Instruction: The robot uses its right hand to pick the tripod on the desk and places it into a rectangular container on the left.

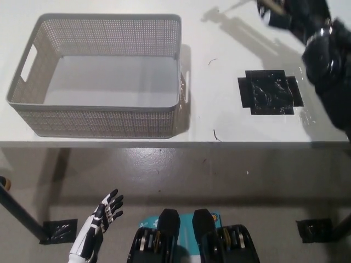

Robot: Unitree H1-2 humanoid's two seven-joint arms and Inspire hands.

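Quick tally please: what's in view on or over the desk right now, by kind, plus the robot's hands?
Grey perforated rectangular basket: 1
Bronze-legged tripod, mostly out of frame, lifted in the black right hand: 1
Black tape patch on the white desk: 1
Robot hands, including the white left hand resting low: 2
Total: 5

1. This looks like a robot test lab or workshop, not a home.
2. A plain white bench (109, 143) stands on a bare, glossy grey concrete floor (181, 175).
3. A patch of black tape (270, 92) marks a spot near the bench's right edge.
4. More black tape squares (58, 232) are stuck to the floor beside dark legs.
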